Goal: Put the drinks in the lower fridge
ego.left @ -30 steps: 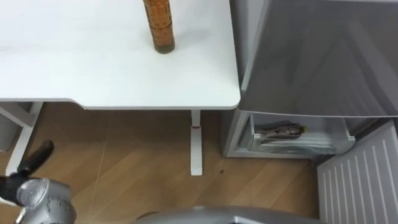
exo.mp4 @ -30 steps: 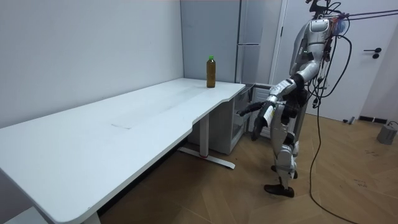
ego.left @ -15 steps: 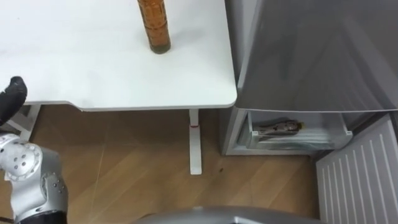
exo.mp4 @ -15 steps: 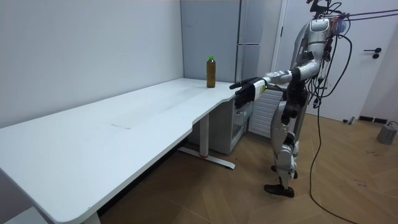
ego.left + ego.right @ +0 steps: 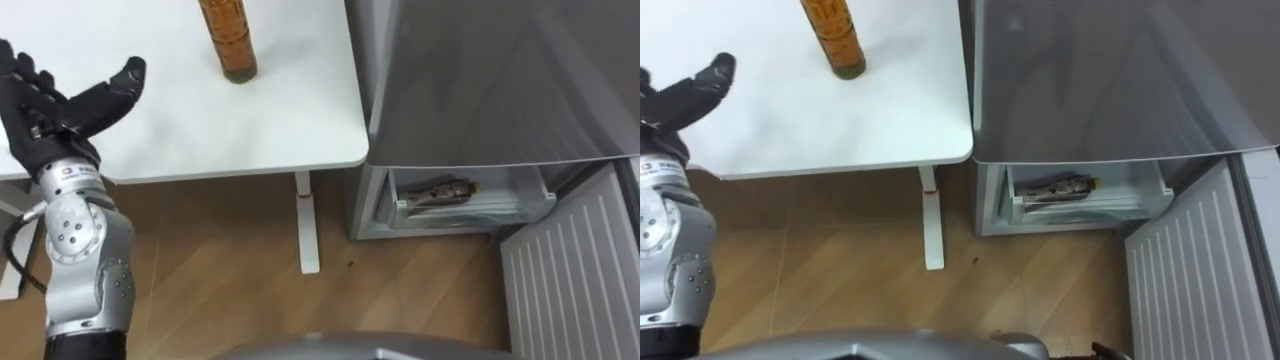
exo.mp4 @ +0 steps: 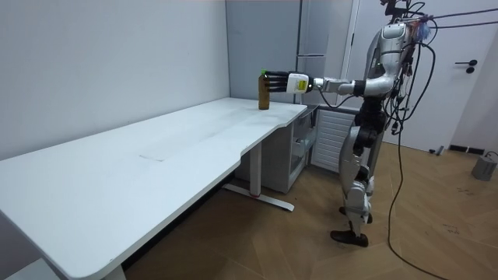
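So the left hand was up over the white table, black-gloved, fingers spread wide and thumb stuck out to the side, holding nothing at all. The drink bottle, an amber one with a green cap in the room view, stood upright on the table ahead of the hand and off to its right, out past the thumb tip. From the head camera there was a clear strip of bare tabletop between thumb and bottle, so no contact. In the room view the hand lined up right in front of the bottle, and from that angle I couldn't tell whether they were apart or touching, so I'm going with the head camera. The robot stood upright on the wooden floor by the end of the table next to the fridge, left arm stretched out straight and level toward the bottle. Well off to the hand's right, past the table edge, was the grey fridge. Its lower compartment sat open down near the floor, with the white ribbed door swung out. Inside it lay what looked like another bottle on its side. The table leg stood between the hand and that open compartment.
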`<state>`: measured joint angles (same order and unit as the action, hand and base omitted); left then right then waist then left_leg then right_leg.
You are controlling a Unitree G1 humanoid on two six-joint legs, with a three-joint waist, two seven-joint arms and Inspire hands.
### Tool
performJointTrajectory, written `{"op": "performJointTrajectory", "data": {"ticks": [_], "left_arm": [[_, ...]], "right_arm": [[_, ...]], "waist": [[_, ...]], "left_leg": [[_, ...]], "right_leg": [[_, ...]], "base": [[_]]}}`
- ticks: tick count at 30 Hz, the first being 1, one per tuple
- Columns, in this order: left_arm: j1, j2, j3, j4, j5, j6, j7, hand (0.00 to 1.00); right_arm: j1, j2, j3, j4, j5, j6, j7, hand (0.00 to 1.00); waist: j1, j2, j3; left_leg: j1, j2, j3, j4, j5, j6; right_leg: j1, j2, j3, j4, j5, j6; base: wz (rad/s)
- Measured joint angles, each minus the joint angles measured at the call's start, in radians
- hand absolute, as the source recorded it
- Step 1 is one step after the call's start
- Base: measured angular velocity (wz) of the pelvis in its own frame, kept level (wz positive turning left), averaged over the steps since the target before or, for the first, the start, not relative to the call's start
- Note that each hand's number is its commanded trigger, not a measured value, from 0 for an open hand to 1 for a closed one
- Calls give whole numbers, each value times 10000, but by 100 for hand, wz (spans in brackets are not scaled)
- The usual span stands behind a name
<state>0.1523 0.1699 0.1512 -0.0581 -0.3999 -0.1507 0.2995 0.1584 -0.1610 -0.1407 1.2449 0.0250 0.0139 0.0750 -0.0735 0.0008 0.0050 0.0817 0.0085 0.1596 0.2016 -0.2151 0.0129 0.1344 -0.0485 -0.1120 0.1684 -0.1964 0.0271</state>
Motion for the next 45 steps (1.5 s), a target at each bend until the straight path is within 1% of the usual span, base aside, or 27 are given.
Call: {"op": "performJointTrajectory", "data": {"ticks": [3, 5, 9, 12, 15, 16, 17, 20, 23, 26, 28, 30, 31, 33, 35, 39, 41, 43, 45], "left_arm": [[-40, 0, 3, 0, 15, 61, -446, 0], [-46, 0, 1, 0, 16, 229, -791, 0], [-79, 0, -6, -2, 0, 436, -1227, 0], [-288, 1, -12, -2, -15, 648, -1474, 0], [-499, 0, -15, -2, -135, 676, -1658, 0], [-493, -4, -16, -2, -401, 690, -1750, 0], [-482, -4, -19, -2, -719, 727, -1789, 0], [-483, -4, -17, -2, -1116, 806, -1793, 0], [-485, 10, -17, 4, -1102, 853, -1806, 0], [-484, 13, -15, 26, -1097, 952, -1811, 0], [-484, 14, 14, 26, -1103, 1133, -1811, 0], [-490, 29, 17, 26, -1100, 1240, -1819, 0], [-524, 32, 17, 26, -1098, 1312, -1823, 0], [-624, 32, 11, 99, -1098, 1388, -1826, 0], [-858, 38, 18, 325, -1098, 1474, -1826, 0], [-1215, 40, 48, 326, -1091, 1566, -1827, 0], [-1441, 80, 102, 330, -1064, 1645, -1828, 0], [-1857, 107, 116, 507, -963, 1777, -1828, 0], [-2023, 134, 117, 616, -880, 1853, -1828, 0]], "right_arm": [[-23, 1, -5, 0, -3, -3, -9, 0], [-18, 11, -5, 3, -3, -3, -66, 0], [-23, 17, 8, 19, 3, 5, -85, 0], [-61, 16, 5, 33, 2, 28, -106, 0], [-152, 2, 0, 255, -1, 79, -133, 0], [-176, -1, 0, 324, -1, 93, -182, 0], [-159, -1, 5, 375, -2, 98, -207, 0], [-90, 0, 7, 383, -2, 146, -231, 0], [0, -2, 14, 385, -8, 304, -310, 0], [55, -2, 16, 389, -9, 315, -383, 0], [69, -5, 14, 390, -26, 324, -438, 0], [27, -5, 15, 387, -59, 345, -469, 0], [-7, -5, 15, 395, -88, 426, -494, 0], [18, -5, 17, 440, -148, 531, -503, 0], [14, -5, 20, 428, -348, 532, -503, 0], [43, -5, 9, 404, -492, 548, -488, 0], [69, -9, -3, 346, -865, 648, -424, 0], [64, -49, 6, 266, -1336, 787, -264, 0], [54, -49, -14, 267, -1638, 888, -178, 0]], "waist": [[-45, -8, -2], [-53, -19, 7], [-64, -13, 18], [-62, 6, 28], [-67, 9, 31], [-71, 3, 36], [-89, 3, 35], [-100, 8, 30], [-90, 20, 27], [-64, 38, 34], [-43, 71, 61], [-53, 82, 55], [-74, 82, 56], [-125, 77, 61], [-120, 97, 71], [-151, 113, 73], [-166, 126, 77], [-216, 176, 80], [-329, 207, 76]], "left_leg": [[13, -2, 9, -36, 1, 0], [22, -2, 11, -36, 2, -1], [-14, -4, 14, -36, 1, 0], [-2, -2, 12, -40, 0, -1], [62, 0, 34, -51, 1, -1], [129, -1, 58, -92, 2, -1], [179, -1, 66, -136, 3, -2], [170, -3, 75, -140, 2, -2], [187, -2, 83, -142, 2, -2], [212, 1, 134, -142, 2, -2], [328, 10, 251, -223, 2, -3], [362, 11, 259, -236, 1, -3], [368, 10, 258, -235, 1, -3], [388, 18, 274, -228, 2, -3], [430, 30, 309, -231, 1, -4], [438, 41, 344, -228, -1, -6], [448, 54, 409, -230, -2, -8], [456, 62, 472, -230, -2, -8], [480, 74, 479, -231, -2, -8]], "right_leg": [[-53, 2, 25, 0, 1, 0], [-48, 2, 31, 0, 1, 0], [-52, 1, 28, 1, 1, 0], [-59, 4, 36, 3, 1, 0], [-42, 5, 59, 6, 1, 0], [-13, 6, 80, 11, 1, 0], [14, 12, 92, 16, 1, 0], [-13, 14, 119, 19, 1, 0], [-11, 21, 166, 24, 1, 0], [-18, 21, 225, 24, 1, 0], [1, 30, 313, 28, 1, 0], [24, 32, 318, 35, 1, 0], [22, 32, 326, 34, 1, 0], [24, 35, 325, 48, 1, 0], [29, 44, 347, 83, 1, -1], [29, 51, 364, 81, 5, -7], [22, 65, 419, 85, 7, -10], [6, 75, 485, 129, 7, -12], [-27, 90, 564, 178, 7, -12]], "base": [[0], [0], [0], [0], [-4], [-6], [-5], [0], [-3], [-8], [-14], [-4], [0], [-2], [-6], [-2], [-6], [-7], [-8]]}}
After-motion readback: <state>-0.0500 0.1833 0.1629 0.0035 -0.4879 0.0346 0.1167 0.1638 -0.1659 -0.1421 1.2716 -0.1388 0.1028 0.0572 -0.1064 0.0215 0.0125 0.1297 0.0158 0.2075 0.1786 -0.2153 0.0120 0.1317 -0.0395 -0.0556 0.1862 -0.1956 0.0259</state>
